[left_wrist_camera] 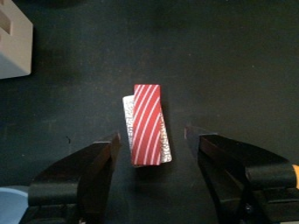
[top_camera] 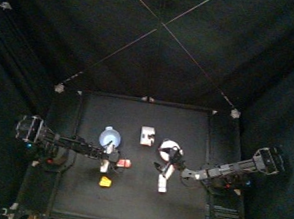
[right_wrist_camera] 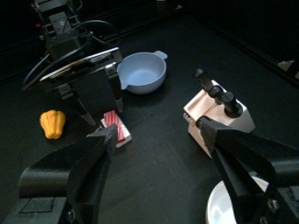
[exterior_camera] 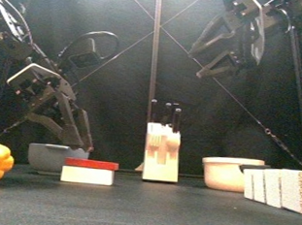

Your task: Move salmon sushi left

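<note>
1. The left gripper point(left_wrist_camera: 152, 162) hangs just above the salmon sushi point(left_wrist_camera: 149, 124), jaws wide and empty.
2. The sushi lies flat on the worktop point(left_wrist_camera: 233, 61) – likely light, stiff, a bit slick; take it across its narrow sides.
3. A small red slab with white stripes over a whitish base.
4. The right gripper point(right_wrist_camera: 163, 149) – jaws apart, empty – hovers high.

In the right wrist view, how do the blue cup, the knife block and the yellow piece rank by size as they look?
1. Blue cup and knife block: the block looks clearly larger.
2. Yellow piece: clearly smallest.
</note>
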Controlling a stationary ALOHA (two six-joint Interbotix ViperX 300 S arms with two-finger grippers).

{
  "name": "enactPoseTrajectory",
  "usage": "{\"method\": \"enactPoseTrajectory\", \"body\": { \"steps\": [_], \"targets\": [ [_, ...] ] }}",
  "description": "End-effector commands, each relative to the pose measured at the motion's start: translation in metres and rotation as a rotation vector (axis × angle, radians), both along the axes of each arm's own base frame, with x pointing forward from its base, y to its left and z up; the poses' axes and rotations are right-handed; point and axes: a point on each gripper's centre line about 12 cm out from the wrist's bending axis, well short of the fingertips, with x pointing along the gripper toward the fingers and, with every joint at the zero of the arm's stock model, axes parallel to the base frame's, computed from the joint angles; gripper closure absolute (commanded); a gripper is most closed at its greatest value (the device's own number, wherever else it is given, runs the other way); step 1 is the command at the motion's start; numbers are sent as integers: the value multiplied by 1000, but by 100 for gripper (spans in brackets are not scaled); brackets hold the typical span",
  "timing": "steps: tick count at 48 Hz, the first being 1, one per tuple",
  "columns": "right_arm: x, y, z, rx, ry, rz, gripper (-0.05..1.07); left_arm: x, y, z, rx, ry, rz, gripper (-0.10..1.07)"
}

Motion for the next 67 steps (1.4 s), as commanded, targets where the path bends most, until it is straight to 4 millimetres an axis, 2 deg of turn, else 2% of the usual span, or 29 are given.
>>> {"method": "enactPoseTrajectory", "body": {
  "steps": [1, 14, 29, 43, 55, 67],
  "targets": [
    [0, 0, 6, 2, -19, -2, -1, 11, 0, 3, 2, -20, -1, 3],
    [0, 0, 6, 2, -18, -2, -1, 21, 2, -9, 15, 32, -7, 3],
    [-1, 0, 5, 1, -16, -2, -1, 23, 6, -16, 17, 83, 5, 4],
    [-1, 0, 5, 1, -16, -2, -1, 23, 7, -22, 16, 101, 8, 15],
    [-1, 0, 6, 8, -17, -3, -1, 22, 8, -14, 15, 90, 14, 24],
    [-2, 0, 5, 14, -15, -6, -1, 4, 6, -1, 17, 112, 11, 25]
  ]
}}
